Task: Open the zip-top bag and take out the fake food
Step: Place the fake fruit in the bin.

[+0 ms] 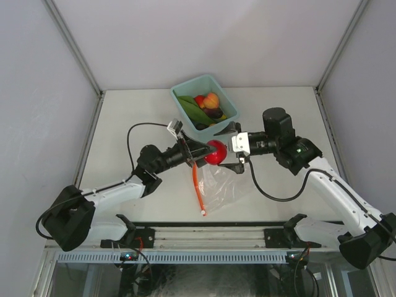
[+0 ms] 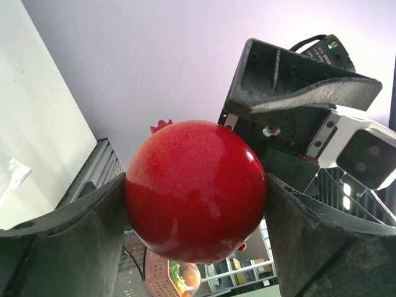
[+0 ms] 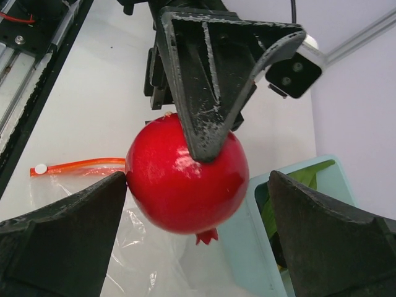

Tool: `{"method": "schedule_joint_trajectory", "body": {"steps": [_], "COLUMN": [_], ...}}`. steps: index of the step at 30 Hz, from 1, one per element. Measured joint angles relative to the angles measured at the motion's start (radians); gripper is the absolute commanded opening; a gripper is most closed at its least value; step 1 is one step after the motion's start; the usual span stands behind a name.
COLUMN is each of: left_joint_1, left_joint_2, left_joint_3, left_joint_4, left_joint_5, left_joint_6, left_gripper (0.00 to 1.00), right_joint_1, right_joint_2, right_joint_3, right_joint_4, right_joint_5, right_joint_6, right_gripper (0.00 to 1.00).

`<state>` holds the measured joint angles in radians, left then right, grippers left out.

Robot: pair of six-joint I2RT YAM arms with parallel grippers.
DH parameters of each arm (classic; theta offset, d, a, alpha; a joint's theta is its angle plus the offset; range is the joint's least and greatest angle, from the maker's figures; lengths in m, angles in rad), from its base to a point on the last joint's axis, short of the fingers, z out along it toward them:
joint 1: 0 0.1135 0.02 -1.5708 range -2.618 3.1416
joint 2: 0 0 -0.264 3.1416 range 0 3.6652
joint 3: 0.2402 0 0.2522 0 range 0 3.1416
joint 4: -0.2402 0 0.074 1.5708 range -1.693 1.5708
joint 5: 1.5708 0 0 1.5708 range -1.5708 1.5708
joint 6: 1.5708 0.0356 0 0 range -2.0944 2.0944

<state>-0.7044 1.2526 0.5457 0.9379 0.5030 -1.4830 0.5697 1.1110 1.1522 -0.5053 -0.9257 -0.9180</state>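
My left gripper (image 1: 209, 152) is shut on a round red fruit with a small crown (image 1: 215, 152), held above the table; it fills the left wrist view (image 2: 195, 189). My right gripper (image 1: 230, 148) is open, its jaws spread either side of the same fruit (image 3: 185, 179); one finger (image 3: 74, 229) touches or nearly touches it and the other stands apart. The zip-top bag (image 1: 224, 183) lies flat below, clear and crinkly. Its red-orange zipper strip (image 1: 197, 185) trails toward the near edge and also shows in the right wrist view (image 3: 80, 166).
A teal bin (image 1: 177, 90) stands at the back middle, holding a long green piece (image 1: 192, 110), an orange-red peach (image 1: 211, 99), a dark eggplant (image 1: 214, 113) and a small red piece. Its wall (image 3: 337, 176) is beside my right finger. Cables loop by both arms.
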Motion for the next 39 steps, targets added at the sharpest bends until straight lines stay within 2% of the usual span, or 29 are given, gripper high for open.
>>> {"method": "schedule_joint_trajectory", "body": {"steps": [4,7,9,13,15,16,17,25,31,39], "left_joint_1": [-0.010,-0.016,-0.018,-0.018,-0.018,-0.018,-0.018,-0.020,-0.008,0.045], "left_joint_2": [0.020,0.029,0.032,0.036,0.036,0.036,0.036,0.014,-0.074,-0.275], "left_joint_3": [0.026,0.032,0.032,0.032,0.032,0.032,0.032,0.032,0.023,0.022], "left_joint_4": [0.011,0.021,0.023,0.026,0.026,0.026,0.026,-0.024,-0.098,-0.362], "left_joint_5": [0.002,0.006,0.004,0.004,0.004,0.004,0.004,-0.003,-0.026,-0.101], "left_joint_6": [-0.003,-0.010,-0.011,-0.018,-0.018,-0.017,-0.017,0.007,0.064,0.265], "left_gripper": [0.30,0.32,0.35,0.48,0.65,0.86,0.98,1.00,1.00,1.00], "right_joint_1": [0.030,0.042,0.048,0.049,0.049,0.049,0.049,0.052,0.019,-0.040], "right_joint_2": [0.006,0.011,0.015,0.016,0.016,0.016,0.016,0.016,0.016,0.022], "right_joint_3": [-0.013,-0.019,-0.021,-0.021,-0.021,-0.021,-0.021,-0.022,-0.022,-0.022], "right_joint_4": [0.009,0.010,0.012,0.013,0.014,0.014,0.014,0.020,0.051,0.087], "right_joint_5": [0.031,0.050,0.057,0.064,0.064,0.064,0.064,0.053,0.023,-0.014], "right_joint_6": [-0.017,-0.027,-0.032,-0.035,-0.036,-0.035,-0.035,-0.021,0.042,0.121], "right_gripper": [0.92,0.83,0.71,0.42,0.33,0.30,0.27,0.21,0.20,0.15]}}
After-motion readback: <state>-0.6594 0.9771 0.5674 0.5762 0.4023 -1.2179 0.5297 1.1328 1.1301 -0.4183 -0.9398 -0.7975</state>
